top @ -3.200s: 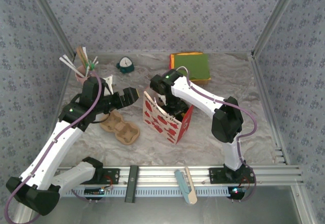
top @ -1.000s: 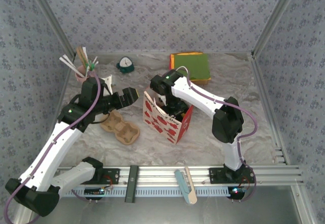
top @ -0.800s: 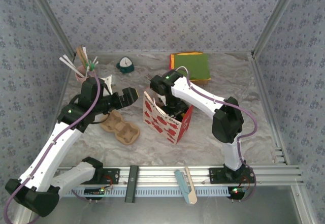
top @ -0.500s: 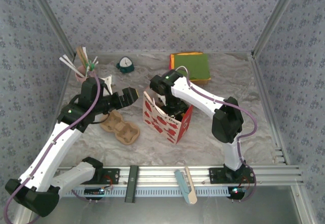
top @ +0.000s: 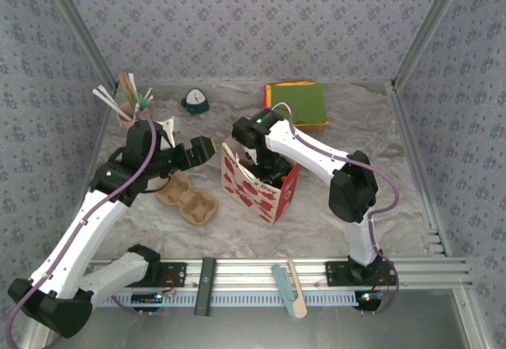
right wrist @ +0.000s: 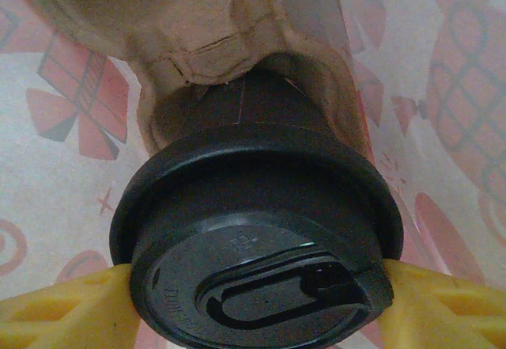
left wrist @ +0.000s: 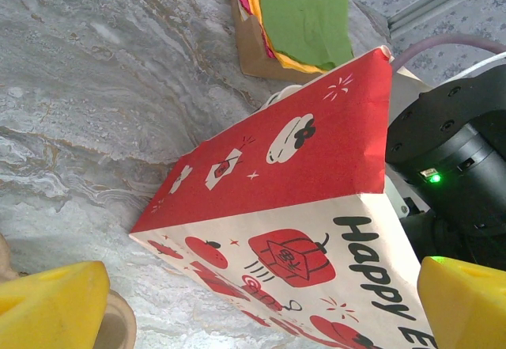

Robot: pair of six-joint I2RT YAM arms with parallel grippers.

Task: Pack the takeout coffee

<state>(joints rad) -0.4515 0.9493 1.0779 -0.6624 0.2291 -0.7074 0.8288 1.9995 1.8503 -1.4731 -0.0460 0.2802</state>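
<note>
While in carrier (right wrist: 205, 40), lidded cup (right wrist: 257, 230) upright.

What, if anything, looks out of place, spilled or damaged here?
Nothing is spilled or damaged. The lidded cup sits in a cardboard carrier inside the red-and-white bag, and its lid looks properly seated. Only the bag stands turned at an angle to the edges of the table.

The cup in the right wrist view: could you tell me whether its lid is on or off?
On: a black lid caps the cup, covering its whole mouth.
</note>
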